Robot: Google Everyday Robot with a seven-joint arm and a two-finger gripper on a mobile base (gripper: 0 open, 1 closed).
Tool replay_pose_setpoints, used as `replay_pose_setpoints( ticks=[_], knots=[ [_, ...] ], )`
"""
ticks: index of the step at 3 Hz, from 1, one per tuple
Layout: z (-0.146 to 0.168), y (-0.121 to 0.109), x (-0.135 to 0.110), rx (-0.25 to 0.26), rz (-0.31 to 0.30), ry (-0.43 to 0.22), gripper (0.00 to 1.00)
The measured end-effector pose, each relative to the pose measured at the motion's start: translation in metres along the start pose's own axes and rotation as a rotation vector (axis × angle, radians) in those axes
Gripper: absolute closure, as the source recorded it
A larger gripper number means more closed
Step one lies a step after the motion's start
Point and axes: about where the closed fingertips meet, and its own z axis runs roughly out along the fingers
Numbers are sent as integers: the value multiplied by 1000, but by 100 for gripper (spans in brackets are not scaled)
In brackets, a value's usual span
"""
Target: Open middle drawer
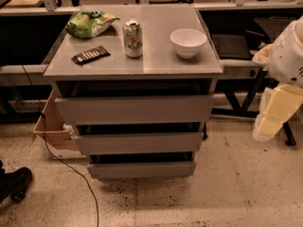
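Observation:
A grey cabinet (135,65) stands in the middle with three flat handle-less drawer fronts stacked. The middle drawer (139,142) is the mid-sized front, between the taller top drawer (135,109) and the narrow bottom drawer (142,169). A dark gap shows above each front, and the fronts step back from top to bottom. My arm's white and cream end, with the gripper (274,115), hangs at the right edge. It is to the right of the cabinet, about level with the top drawer, and touches nothing.
On the cabinet top lie a green snack bag (90,22), a dark bar (91,55), a drink can (133,38) and a white bowl (188,42). A cardboard box (49,131) and a cable (71,169) are at the lower left. A black table frame (241,103) stands behind my arm.

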Motion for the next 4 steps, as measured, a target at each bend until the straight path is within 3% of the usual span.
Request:
replay_pose_setpoints(
  ticks=[1,2,3,4],
  knots=[
    [71,31,-1,-38,-15,-47,0],
    [153,72,3,-122,-17,-40,0],
    [151,71,2,-119,-18,-41,0],
    [180,87,0,-130,20,-76,0]
  ],
)
